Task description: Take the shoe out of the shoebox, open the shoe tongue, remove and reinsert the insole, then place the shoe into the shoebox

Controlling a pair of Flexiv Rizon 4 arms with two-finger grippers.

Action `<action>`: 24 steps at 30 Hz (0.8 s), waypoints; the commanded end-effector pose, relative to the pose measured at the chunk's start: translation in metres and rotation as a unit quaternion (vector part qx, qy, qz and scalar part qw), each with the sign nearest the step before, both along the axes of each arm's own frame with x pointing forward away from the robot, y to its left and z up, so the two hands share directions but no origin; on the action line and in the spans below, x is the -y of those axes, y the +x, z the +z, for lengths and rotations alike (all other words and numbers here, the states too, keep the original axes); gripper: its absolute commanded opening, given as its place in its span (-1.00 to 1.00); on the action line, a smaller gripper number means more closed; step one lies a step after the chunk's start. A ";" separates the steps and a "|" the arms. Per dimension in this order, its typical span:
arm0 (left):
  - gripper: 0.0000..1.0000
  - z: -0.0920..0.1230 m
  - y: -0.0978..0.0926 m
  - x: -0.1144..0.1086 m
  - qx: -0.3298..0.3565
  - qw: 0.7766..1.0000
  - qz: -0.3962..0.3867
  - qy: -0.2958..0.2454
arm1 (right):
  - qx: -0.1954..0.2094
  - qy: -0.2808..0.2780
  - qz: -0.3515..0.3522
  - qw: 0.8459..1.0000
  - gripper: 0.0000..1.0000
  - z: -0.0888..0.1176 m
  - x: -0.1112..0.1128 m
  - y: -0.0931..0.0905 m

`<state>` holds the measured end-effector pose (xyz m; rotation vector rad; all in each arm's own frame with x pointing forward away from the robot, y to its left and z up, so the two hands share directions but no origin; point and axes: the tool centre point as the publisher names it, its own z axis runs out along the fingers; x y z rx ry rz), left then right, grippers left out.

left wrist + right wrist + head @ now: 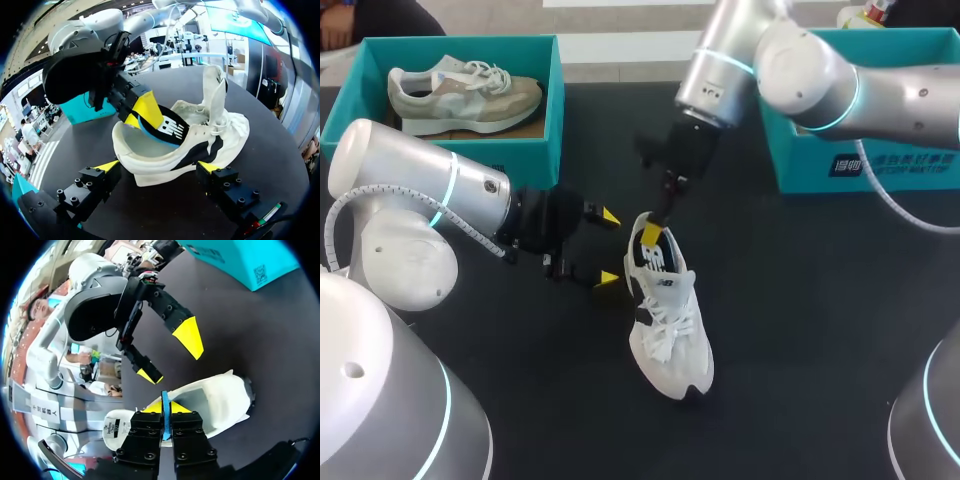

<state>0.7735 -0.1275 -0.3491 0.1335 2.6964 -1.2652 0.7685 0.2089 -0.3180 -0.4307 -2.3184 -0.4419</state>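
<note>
On the dark desk [800, 300], the white shoe [670, 320] lies mid-scene, the right tool [650, 232] pinching its insole [652, 262] partly out at the heel and the left tool [609, 248] spread just to its left, so this looks like the insole step, and next that insole probably needs letting go in the shoe so the right tool can back away.

Shoe [670, 320] on table [800, 300], just right of left gripper [609, 248].

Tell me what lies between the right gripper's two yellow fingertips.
The right wrist view shows a thin blue-edged insole pinched there, above the white sneaker.
</note>
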 end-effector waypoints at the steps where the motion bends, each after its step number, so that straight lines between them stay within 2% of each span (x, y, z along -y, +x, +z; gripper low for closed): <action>1: 1.00 0.000 0.001 0.002 0.000 1.000 0.000 0.002 | 0.000 -0.003 0.003 1.000 -0.56 -0.003 -0.003 0.004; 6: 1.00 0.000 0.001 0.002 0.000 1.000 0.000 0.002 | 0.010 -0.006 0.000 1.000 -0.30 0.007 -0.001 0.003; 15: 1.00 0.000 0.001 0.002 0.000 1.000 0.000 0.002 | 0.058 -0.003 -0.003 0.998 -0.22 0.033 -0.004 0.017; 19: 1.00 0.000 0.001 0.002 0.000 1.000 0.000 0.002 | 0.085 0.016 -0.013 0.996 -0.23 0.053 -0.006 0.024; 21: 1.00 0.000 0.001 0.002 0.000 1.000 0.000 0.002 | 0.105 0.045 -0.041 0.993 -0.23 0.067 -0.003 0.026; 24: 1.00 0.000 0.001 0.002 0.000 1.000 0.000 0.002 | 0.122 0.047 -0.072 0.989 -0.28 0.086 0.001 0.025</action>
